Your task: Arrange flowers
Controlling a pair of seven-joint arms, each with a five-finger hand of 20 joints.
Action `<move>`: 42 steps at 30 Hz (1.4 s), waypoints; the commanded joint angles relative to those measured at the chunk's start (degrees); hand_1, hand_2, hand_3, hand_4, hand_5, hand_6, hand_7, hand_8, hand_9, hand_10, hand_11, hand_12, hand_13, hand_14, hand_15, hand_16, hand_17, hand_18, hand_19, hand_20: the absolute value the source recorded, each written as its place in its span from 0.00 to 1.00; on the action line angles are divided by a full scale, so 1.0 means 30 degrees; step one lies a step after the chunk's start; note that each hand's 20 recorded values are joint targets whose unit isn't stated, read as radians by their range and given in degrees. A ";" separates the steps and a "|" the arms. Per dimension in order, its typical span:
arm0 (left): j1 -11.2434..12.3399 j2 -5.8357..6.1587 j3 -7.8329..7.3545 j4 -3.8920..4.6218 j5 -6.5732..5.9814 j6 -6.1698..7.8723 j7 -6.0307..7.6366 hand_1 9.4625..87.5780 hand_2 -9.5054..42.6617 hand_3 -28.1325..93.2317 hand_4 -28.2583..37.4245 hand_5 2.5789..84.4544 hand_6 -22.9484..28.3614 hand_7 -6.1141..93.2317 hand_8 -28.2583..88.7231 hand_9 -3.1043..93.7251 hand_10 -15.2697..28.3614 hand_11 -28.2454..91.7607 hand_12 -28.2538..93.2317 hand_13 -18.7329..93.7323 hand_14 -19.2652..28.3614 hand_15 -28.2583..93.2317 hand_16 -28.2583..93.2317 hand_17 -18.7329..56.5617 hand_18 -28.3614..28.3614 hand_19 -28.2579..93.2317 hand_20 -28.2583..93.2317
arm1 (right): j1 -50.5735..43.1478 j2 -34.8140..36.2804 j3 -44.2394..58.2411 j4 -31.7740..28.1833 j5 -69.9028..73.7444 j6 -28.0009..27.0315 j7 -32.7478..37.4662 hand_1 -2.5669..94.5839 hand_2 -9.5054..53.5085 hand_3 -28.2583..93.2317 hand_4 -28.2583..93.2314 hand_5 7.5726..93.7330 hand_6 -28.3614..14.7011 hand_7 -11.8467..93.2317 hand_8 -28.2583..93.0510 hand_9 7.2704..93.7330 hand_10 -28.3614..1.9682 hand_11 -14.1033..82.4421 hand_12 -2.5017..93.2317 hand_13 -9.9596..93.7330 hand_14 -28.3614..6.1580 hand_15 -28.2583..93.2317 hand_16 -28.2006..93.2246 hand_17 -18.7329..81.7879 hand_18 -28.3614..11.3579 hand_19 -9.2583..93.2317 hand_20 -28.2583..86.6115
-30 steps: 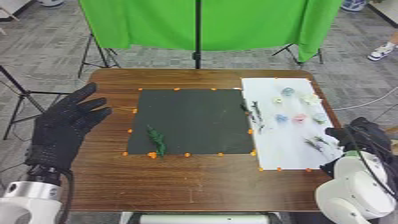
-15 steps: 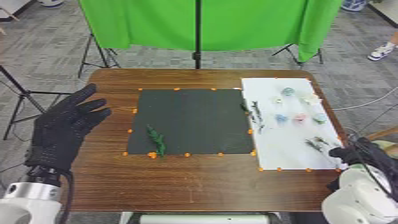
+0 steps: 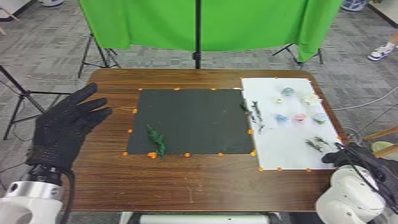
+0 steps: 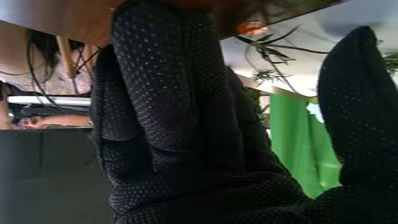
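Arranging flowers at the counter (image 3: 191, 185), with the right hand (image 3: 354, 156) low at four o'clock, by the near outer corner of the white sheet (image 3: 277, 145), just beside the sprigs (image 3: 316, 144). Seen from the wrist with thumb well away from straight fingers, clamped on nothing. Likely bound next for those sprigs, a short way off toward ten o'clock from the hand. Lying aslant on the sheet, leaves toward ten o'clock and stems toward four, thus stem-first to the hand; probably best pinched across the stems, at some risk of snagging both together or shoving them along the sheet. Far nearer to the right hand than to the left hand (image 3: 69, 122), raised at nine o'clock with fingers spread, gripping nothing.

Farther across, dressed so far with a lone fern (image 3: 156, 141) toward seven o'clock on the dark mat (image 3: 192, 120), running nearly twelve to six; apparently early in the arrangement. After a pick, likely to call for a carry toward ten o'clock from the right hand, clear of the twigs (image 3: 258, 115) along the sheet's inner edge. Beyond the sprigs, scattered around three o'clock with small blooms (image 3: 299, 118), apart from the hand. Backed at twelve by a green curtain (image 3: 142, 25).
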 commanded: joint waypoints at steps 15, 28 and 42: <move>0.0192 -0.0294 0.0007 0.0049 -0.0110 -0.0009 -0.0276 0.16 0.33 0.87 0.08 0.42 0.64 0.22 0.15 0.39 0.86 0.49 0.33 0.40 1.00 0.72 0.13 0.12 0.94 0.69 0.35 | 0.2569 0.0857 -0.4125 0.1230 -0.3219 0.3316 -0.0028 0.56 0.00 0.79 0.00 0.93 0.66 0.32 0.30 1.00 0.61 0.46 0.22 0.94 0.64 0.69 0.40 0.62 0.18 1.00 0.31; 0.0412 -0.0124 -0.0244 -0.0120 -0.0087 0.0039 -0.0038 0.16 0.33 0.87 0.08 0.42 0.64 0.22 0.15 0.39 0.86 0.49 0.33 0.40 1.00 0.72 0.13 0.12 0.95 0.69 0.35 | 0.6303 0.0685 -0.6156 -0.0992 -0.4397 0.4796 -0.0512 0.57 0.00 0.82 0.00 0.96 0.62 0.30 0.33 1.00 0.59 0.53 0.22 0.95 0.62 0.73 0.41 0.63 0.15 1.00 0.40; -0.1200 0.0139 0.0153 0.0133 0.0153 -0.0210 -0.1394 0.17 0.33 0.87 0.08 0.42 0.64 0.22 0.15 0.39 0.85 0.49 0.33 0.40 1.00 0.72 0.13 0.12 0.95 0.69 0.35 | 1.6963 -0.4657 -1.4556 0.1132 0.0017 0.4219 -0.3710 0.57 0.00 0.82 0.01 0.97 0.62 0.29 0.34 1.00 0.59 0.55 0.21 0.96 0.62 0.74 0.41 0.64 0.13 1.00 0.43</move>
